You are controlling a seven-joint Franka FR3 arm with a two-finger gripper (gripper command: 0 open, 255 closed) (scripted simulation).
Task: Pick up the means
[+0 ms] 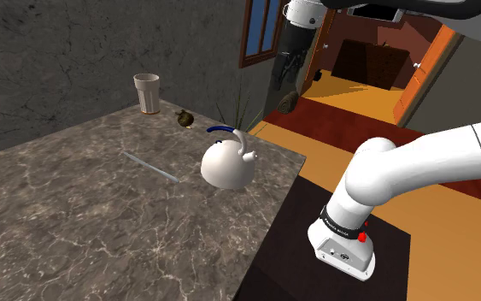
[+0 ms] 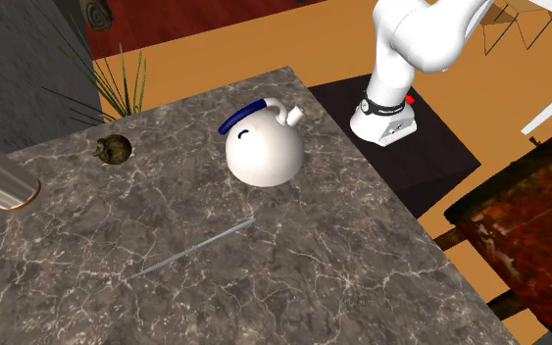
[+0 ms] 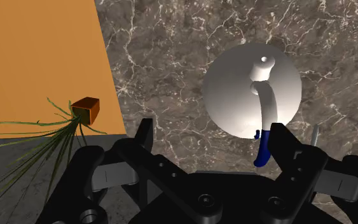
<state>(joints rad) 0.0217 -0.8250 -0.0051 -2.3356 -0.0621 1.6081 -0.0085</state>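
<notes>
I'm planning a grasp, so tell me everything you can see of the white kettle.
The white kettle is a smooth, glossy dome with a short spout and an arched handle, part blue, part white. It stands upright on the dark marbled table, near the edge by the stand, touching nothing else. The gripper hangs above it, fingers apart.

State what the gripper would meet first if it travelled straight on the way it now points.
Probably the white kettle: the open gripper points down at the marble table, and one finger lines up with the kettle's blue handle. Depth is unclear, so the other finger may reach bare tabletop.
</notes>
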